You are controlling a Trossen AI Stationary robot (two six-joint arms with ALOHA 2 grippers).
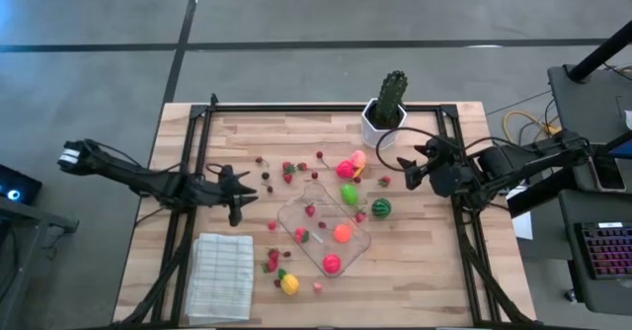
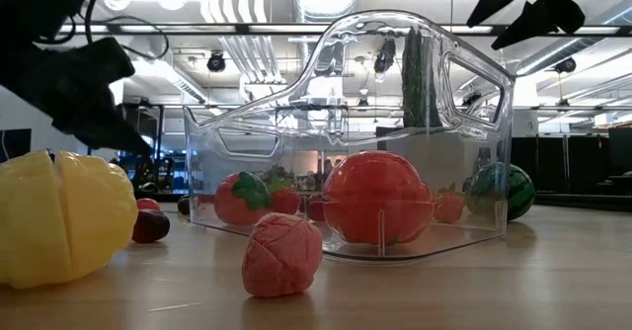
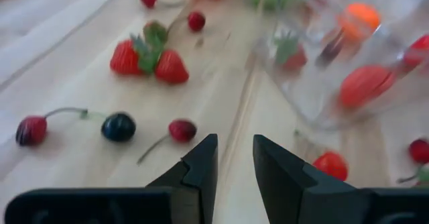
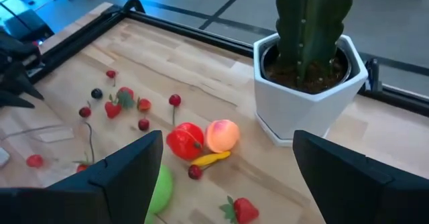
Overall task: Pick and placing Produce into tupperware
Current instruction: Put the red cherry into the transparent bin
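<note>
The clear tupperware [image 1: 291, 221] [image 2: 296, 152] stands mid-table with several pieces of produce inside, among them an orange piece [image 1: 342, 233] and a red one [image 1: 332, 263]. Loose produce lies around it: a melon ball [image 1: 381, 208], a red apple and a peach [image 4: 201, 139], a yellow piece [image 1: 289, 284], strawberries [image 3: 149, 58] and cherries. My left gripper [image 1: 242, 197] [image 3: 234, 163] hovers left of the tupperware, its fingers drawn almost together with nothing between them. My right gripper [image 1: 405, 172] [image 4: 228, 184] hangs open above the table near the cactus, holding nothing.
A cactus in a white pot [image 1: 387, 113] [image 4: 308, 83] stands at the far edge, close to my right gripper. A white ribbed cloth [image 1: 221, 276] lies at the near left. Black frame rails [image 1: 188, 221] run along the table's sides.
</note>
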